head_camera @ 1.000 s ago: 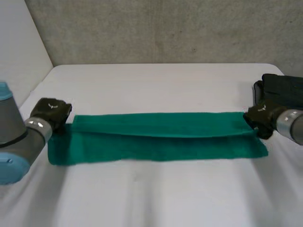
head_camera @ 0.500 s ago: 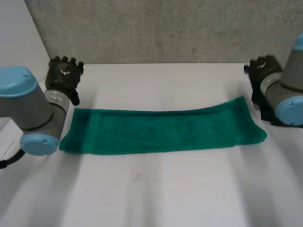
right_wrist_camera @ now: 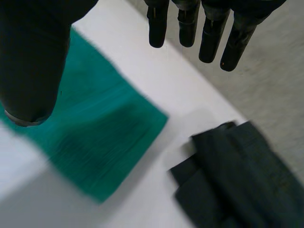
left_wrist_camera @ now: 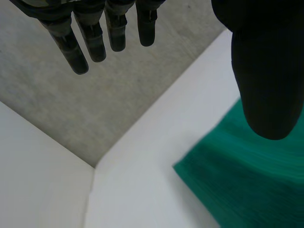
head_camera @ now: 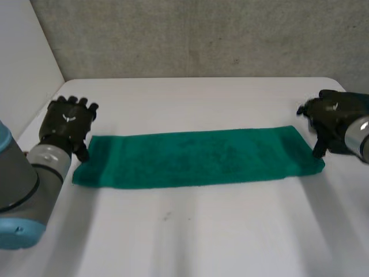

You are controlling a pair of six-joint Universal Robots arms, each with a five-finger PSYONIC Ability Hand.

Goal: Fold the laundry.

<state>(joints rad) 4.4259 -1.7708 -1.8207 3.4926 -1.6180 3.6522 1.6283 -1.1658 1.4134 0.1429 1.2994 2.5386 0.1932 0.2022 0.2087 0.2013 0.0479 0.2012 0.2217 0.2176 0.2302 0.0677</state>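
A green towel [head_camera: 196, 157] lies flat on the white table [head_camera: 190, 231] as a long folded strip running left to right. My left hand [head_camera: 68, 122] hovers just off its far left corner, open, with straight fingers [left_wrist_camera: 95, 33] and the thumb [left_wrist_camera: 266, 71] spread above the towel's corner [left_wrist_camera: 247, 175]. My right hand [head_camera: 328, 118] hangs over the towel's right end, open as well. Its fingers [right_wrist_camera: 190, 23] and thumb [right_wrist_camera: 33, 61] stand apart above the towel's corner [right_wrist_camera: 95, 142]. Neither hand holds anything.
A dark folded cloth [right_wrist_camera: 237, 175] lies on the table just beyond the towel's right end, below my right hand's fingertips. A grey wall [head_camera: 196, 34] runs along the table's far edge, and a white panel [head_camera: 23, 63] stands at the left.
Both hands let go of the towel's ends and opened. They rose toward the far edge, then came back to hover beside the ends. The towel now lies as an even strip.
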